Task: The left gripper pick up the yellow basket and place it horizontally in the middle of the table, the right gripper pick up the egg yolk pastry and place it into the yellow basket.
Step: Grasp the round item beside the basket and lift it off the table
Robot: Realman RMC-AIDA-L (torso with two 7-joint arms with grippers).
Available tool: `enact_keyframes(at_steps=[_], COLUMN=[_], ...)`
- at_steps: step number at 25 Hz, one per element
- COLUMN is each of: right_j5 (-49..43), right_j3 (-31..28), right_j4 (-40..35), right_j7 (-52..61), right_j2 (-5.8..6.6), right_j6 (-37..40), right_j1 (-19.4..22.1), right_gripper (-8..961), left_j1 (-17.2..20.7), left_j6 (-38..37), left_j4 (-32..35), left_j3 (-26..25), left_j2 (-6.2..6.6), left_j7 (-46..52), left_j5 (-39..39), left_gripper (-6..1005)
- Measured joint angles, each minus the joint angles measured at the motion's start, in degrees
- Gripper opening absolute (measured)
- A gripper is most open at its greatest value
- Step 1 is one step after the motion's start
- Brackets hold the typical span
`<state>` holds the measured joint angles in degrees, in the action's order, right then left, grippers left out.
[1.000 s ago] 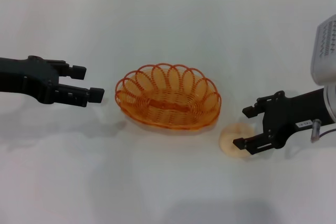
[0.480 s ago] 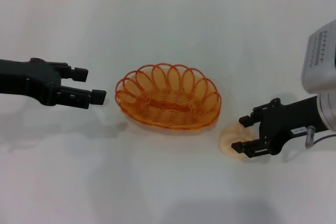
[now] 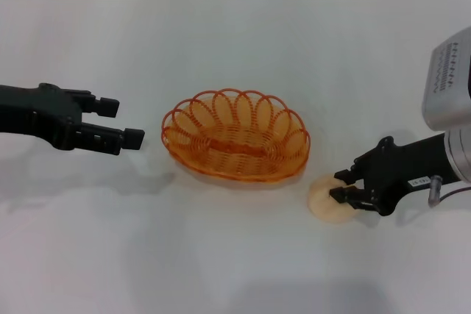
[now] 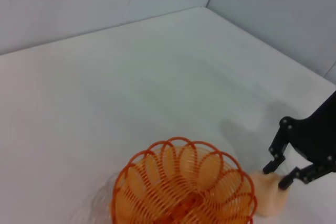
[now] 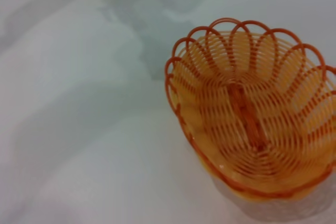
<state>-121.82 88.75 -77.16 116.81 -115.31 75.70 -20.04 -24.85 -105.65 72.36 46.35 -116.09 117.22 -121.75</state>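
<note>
Closing my right gripper [image 3: 344,186] on the egg yolk pastry [image 3: 329,198] at four o'clock of the yellow basket [image 3: 235,136], fingers pinching its sides; basket already sits mid-table [image 3: 235,42], lengthwise across. Left gripper [image 3: 116,121] hangs at nine o'clock, fingers spread; next I need a clean lift over the rim.

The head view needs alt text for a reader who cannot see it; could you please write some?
The right gripper closes around the egg yolk pastry on the white table, just right of the empty yellow basket at the table's middle. The left gripper hovers open to the basket's left, apart from it.
</note>
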Motion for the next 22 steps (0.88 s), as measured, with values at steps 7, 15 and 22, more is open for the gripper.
enact_keyframes(at_steps=[7,15,22], right_j5=[-0.01,-0.07,-0.05], right_j3=[-0.7,-3.84,-4.41], right_j4=[0.16,-6.24,-12.74], right_j7=[0.28,3.26,5.39], right_j2=[0.0,0.08,0.04], right_j6=[0.26,3.92,6.48], right_j1=[-0.03,0.55,-0.17], right_gripper=[235,126,97], left_j1=[-0.6,-1.56,-1.6], left_j6=[-0.25,-2.33,-2.46], left_j4=[0.38,0.67,0.68], left_j3=[0.15,0.18,0.06], left_j2=[0.58,1.54,1.91], left_j7=[0.79,0.81,0.64], left_j5=[-0.72,-3.82,-4.34], left_gripper=[889,889,888])
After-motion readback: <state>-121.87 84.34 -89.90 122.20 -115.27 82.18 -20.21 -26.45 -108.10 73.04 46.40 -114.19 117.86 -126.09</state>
